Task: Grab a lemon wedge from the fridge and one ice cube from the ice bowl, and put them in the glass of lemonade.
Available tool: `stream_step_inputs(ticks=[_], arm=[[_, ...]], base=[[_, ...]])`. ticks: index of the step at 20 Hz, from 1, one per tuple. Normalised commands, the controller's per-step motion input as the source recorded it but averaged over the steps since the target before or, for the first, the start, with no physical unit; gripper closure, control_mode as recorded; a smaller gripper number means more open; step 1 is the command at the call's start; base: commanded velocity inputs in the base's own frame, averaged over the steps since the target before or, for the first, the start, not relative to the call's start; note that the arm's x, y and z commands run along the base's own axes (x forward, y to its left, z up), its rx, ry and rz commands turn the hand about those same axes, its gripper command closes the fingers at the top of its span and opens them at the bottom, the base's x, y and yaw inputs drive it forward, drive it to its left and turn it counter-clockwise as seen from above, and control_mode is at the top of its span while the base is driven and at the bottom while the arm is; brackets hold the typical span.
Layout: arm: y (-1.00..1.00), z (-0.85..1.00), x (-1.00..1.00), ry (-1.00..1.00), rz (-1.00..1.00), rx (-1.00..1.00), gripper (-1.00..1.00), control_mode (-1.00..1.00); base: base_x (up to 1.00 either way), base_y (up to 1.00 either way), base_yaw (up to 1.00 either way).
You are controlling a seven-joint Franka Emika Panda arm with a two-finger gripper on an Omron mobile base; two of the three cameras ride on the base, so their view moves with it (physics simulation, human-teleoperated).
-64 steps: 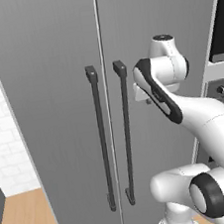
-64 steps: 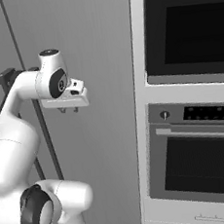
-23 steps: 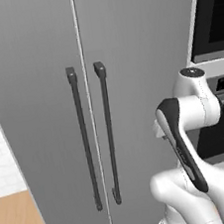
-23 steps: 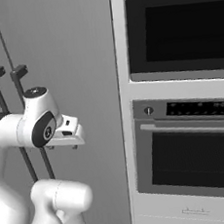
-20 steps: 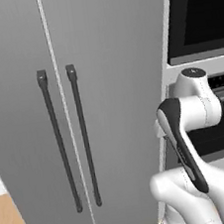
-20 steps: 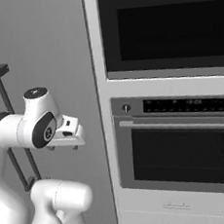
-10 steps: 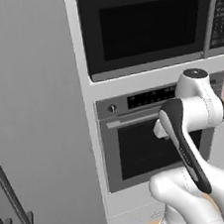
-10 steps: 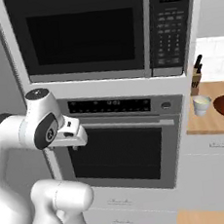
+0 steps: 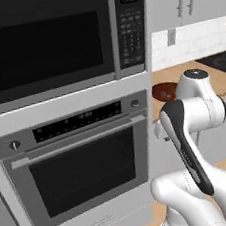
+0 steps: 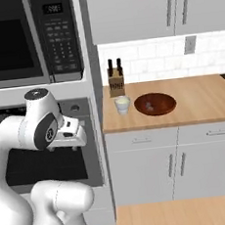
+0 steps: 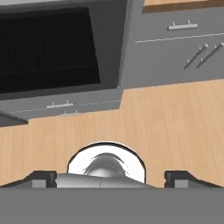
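- Kitchen cabinets and a wooden surface (image 10: 201, 100) now stand before the base, where a moment ago both base views showed the grey fridge doors; the whole picture has shifted, so it is the base that has driven to the right, not the things.
- For the task this means, as I judge, that the robot has left the fridge and goes toward the ice bowl (image 10: 155, 103) and the glass of lemonade (image 10: 122, 104); nothing is held, so I cannot say that a lemon wedge was taken.
- On the surface, the glass of lemonade stands just beside the ice bowl, to its left, and a knife block (image 10: 115, 83) stands behind the glass near the wall.
- In the left base view, the ice bowl (image 9: 164, 91) shows partly, behind the white arm.
- At the bottom of the hand view, the gripper (image 11: 106, 178) is wide open and empty, pointing down at the wooden floor (image 11: 166, 127).
- Materials: the bowl is round, shallow, reddish-brown wood with a smooth look; the glass is short and clear with pale content; the surface is light wood with fine grain.
- Behind the arm, the oven (image 9: 81, 164) and the microwave (image 9: 50, 42) have black glossy glass fronts in grey metal frames, with a long bar handle on the oven.
- Any ice cube inside the bowl is too small to tell.
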Motion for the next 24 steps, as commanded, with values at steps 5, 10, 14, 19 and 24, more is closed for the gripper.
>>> stream_step_inputs(ticks=[5,10,14,19,24], arm=[[0.0,0.0,0.0,0.0,0.0,0.0,-1.0,1.0],[0.0,0.0,0.0,0.0,0.0,0.0,-1.0,1.0],[0.0,0.0,0.0,0.0,0.0,0.0,-1.0,1.0],[0.0,0.0,0.0,0.0,0.0,0.0,-1.0,1.0],[0.0,0.0,0.0,0.0,0.0,0.0,-1.0,1.0]], base=[[0.44,-1.0,-0.26],[0.91,-0.83,0.03],[1.0,-0.51,0.28],[0.71,-0.02,0.43],[0.4,0.09,0.46]])
